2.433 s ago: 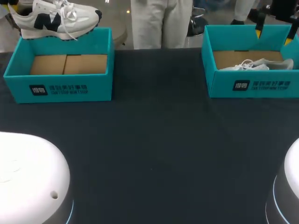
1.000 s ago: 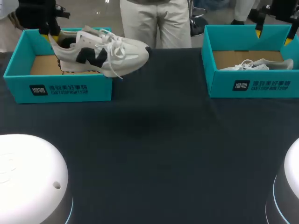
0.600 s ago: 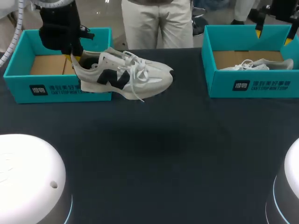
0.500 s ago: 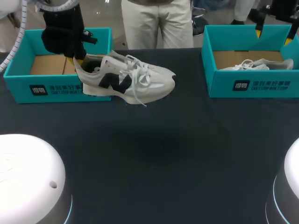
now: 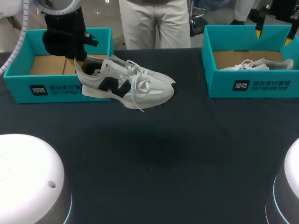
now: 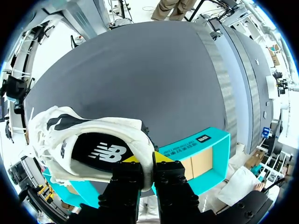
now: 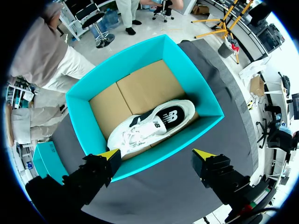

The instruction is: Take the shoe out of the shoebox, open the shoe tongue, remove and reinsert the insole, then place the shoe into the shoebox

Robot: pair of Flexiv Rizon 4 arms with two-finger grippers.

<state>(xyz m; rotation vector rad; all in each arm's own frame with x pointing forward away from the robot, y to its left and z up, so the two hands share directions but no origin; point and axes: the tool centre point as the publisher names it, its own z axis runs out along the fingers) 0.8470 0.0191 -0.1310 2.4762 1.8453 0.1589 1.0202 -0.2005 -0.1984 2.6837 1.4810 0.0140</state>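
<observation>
Even light, seemingly from overhead, leaves a soft shadow on the table (image 5: 210,163) below the shoe (image 5: 126,84).

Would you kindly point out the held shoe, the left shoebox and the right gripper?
held shoe (image 5: 150,88), head view, forefoot side.
left shoebox (image 5: 56,90), head view, front wall.
right gripper (image 7: 156,155), right wrist view, between fingertips.
</observation>
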